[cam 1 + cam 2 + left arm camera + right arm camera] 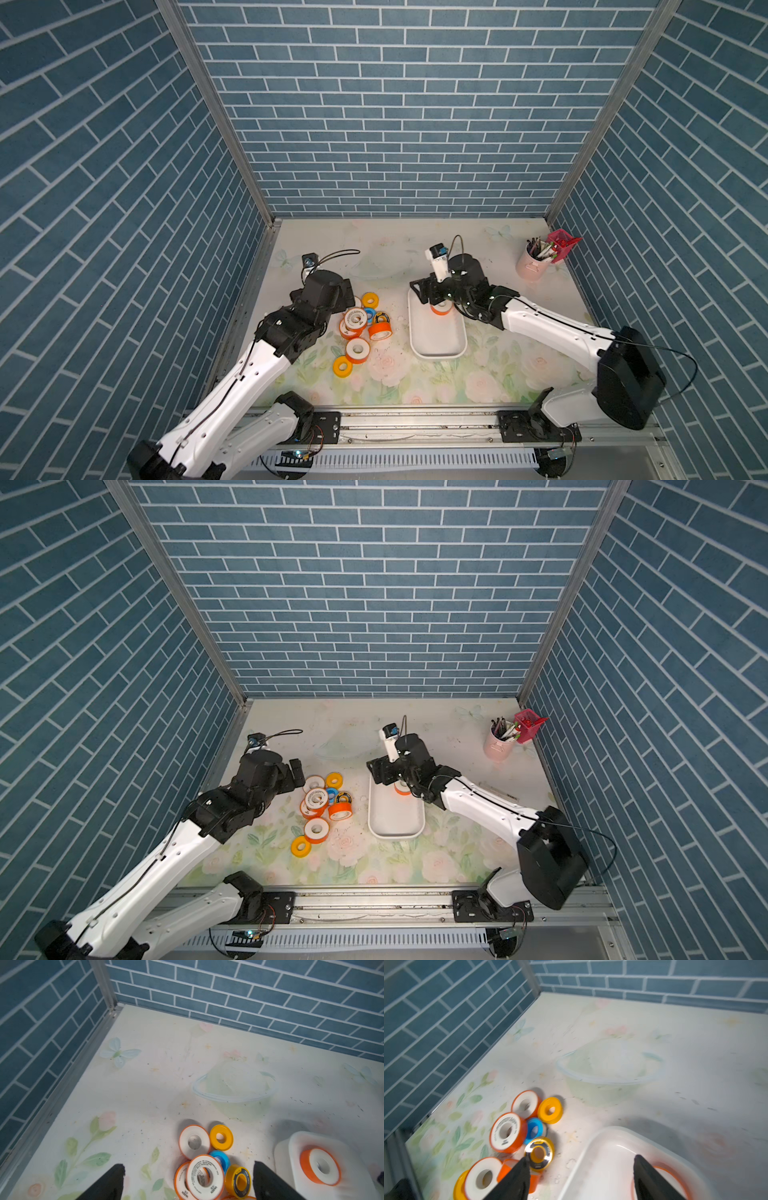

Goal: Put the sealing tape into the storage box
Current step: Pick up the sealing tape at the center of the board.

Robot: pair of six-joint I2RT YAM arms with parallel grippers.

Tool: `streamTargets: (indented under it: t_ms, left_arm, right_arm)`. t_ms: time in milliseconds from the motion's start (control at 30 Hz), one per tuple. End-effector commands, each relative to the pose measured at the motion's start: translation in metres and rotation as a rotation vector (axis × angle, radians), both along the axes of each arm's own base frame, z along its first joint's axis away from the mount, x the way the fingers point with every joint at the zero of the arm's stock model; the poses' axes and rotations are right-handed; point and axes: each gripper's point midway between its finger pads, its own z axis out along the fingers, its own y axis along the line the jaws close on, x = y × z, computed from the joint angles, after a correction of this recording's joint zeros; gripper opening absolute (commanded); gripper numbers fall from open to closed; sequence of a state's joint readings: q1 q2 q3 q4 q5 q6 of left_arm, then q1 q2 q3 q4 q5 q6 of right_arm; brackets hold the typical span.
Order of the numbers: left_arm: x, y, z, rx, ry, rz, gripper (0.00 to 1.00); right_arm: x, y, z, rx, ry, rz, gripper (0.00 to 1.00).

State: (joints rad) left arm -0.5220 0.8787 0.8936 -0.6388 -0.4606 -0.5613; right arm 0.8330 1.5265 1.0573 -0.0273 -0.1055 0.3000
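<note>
Storage box (437,356) is lying lengthwise near-to-far. Orange roll (320,1165) inside is showing whole in left wrist view only; left gripper (188,1164), right gripper (581,1157) gaping.

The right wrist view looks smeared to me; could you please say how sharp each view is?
Right wrist view: motion blur, the storage box rim and tape rolls smeared. Left wrist view: milder softness, print on the white-faced tape roll just readable. Both top views: sharp and evenly lit, no glare.
</note>
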Motion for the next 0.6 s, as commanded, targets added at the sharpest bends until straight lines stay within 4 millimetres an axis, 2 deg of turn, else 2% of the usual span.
streamTargets:
  t_ms: [0,67,133,267,300,333,567]
  left_arm:
    - [-0.008,0.027,-0.004,0.058,-0.008,0.093,1.00]
    - [-0.008,0.030,0.003,0.057,-0.032,0.099,1.00]
    - [-0.009,0.042,0.005,0.082,-0.050,0.150,1.00]
    - [-0.008,0.055,0.006,0.071,-0.057,0.195,1.00]
    - [-0.009,0.058,0.006,0.069,-0.057,0.206,1.00]
    - [-0.009,0.061,0.007,0.065,-0.061,0.217,1.00]
    - [-0.008,0.068,0.007,0.051,-0.068,0.233,1.00]
  right_arm:
    - [-0.021,0.042,-0.018,-0.098,0.029,0.158,0.81]
    - [-0.021,0.063,-0.027,-0.144,0.013,0.166,0.85]
    - [-0.023,0.085,-0.037,-0.187,-0.021,0.182,0.89]
    - [-0.022,0.117,-0.058,-0.244,-0.017,0.211,0.92]
    - [-0.022,0.124,-0.061,-0.253,-0.022,0.214,0.96]
    - [-0.021,0.131,-0.062,-0.257,-0.030,0.218,1.00]
    - [-0.019,0.155,-0.085,-0.327,-0.036,0.238,1.00]
